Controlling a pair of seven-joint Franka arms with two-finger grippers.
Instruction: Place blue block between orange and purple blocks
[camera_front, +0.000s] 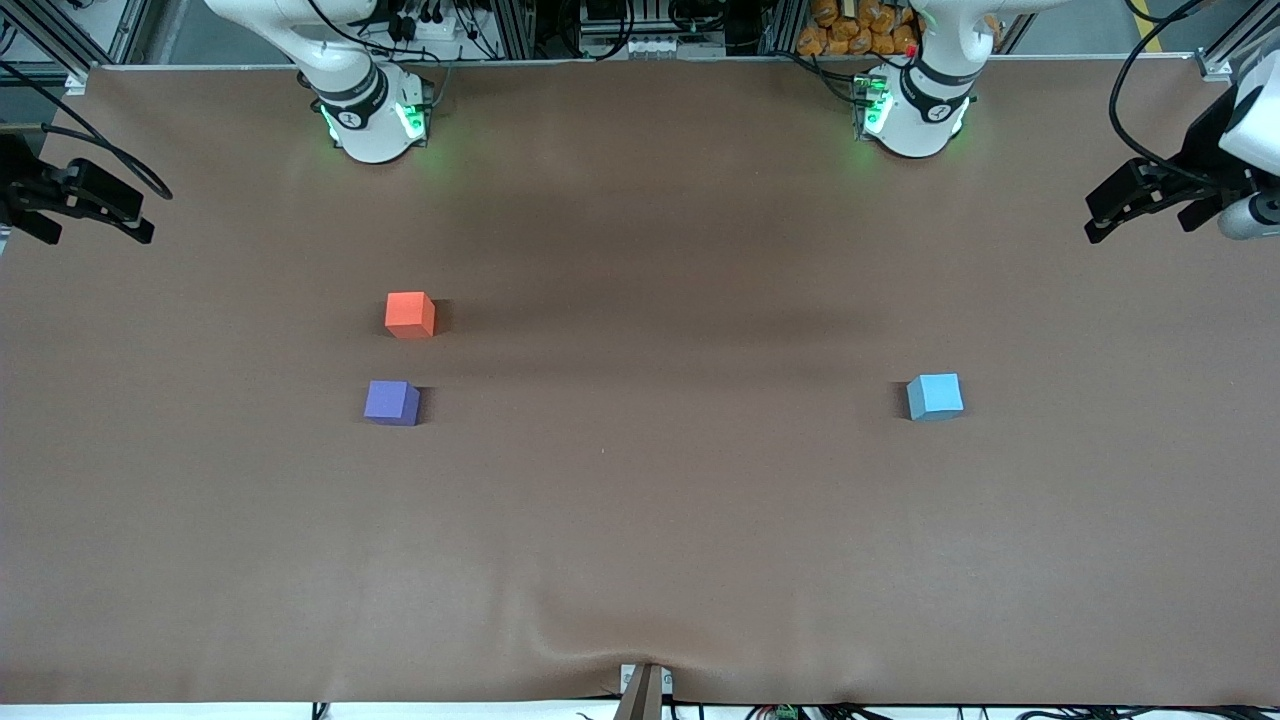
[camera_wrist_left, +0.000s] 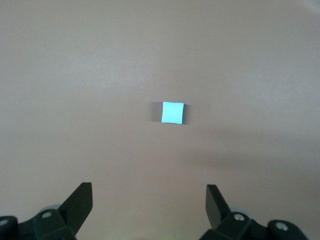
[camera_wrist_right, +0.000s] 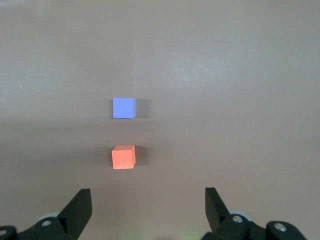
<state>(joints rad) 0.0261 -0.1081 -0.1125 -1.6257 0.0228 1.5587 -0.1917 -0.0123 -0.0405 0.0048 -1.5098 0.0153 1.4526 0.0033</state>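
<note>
The blue block (camera_front: 935, 396) (camera_wrist_left: 172, 112) lies alone on the brown table toward the left arm's end. The orange block (camera_front: 410, 314) (camera_wrist_right: 123, 156) and the purple block (camera_front: 391, 402) (camera_wrist_right: 123, 107) sit toward the right arm's end. The purple one is nearer the front camera, and a small gap separates the two. My left gripper (camera_front: 1105, 215) (camera_wrist_left: 149, 200) hangs open and empty high over the table's edge at its own end. My right gripper (camera_front: 95, 225) (camera_wrist_right: 148, 202) hangs open and empty high over the edge at its end.
Both arm bases (camera_front: 375, 120) (camera_front: 915, 115) stand along the table's edge farthest from the front camera. A brown cloth (camera_front: 640, 520) covers the table and wrinkles near the front edge, where a small bracket (camera_front: 643, 690) sits.
</note>
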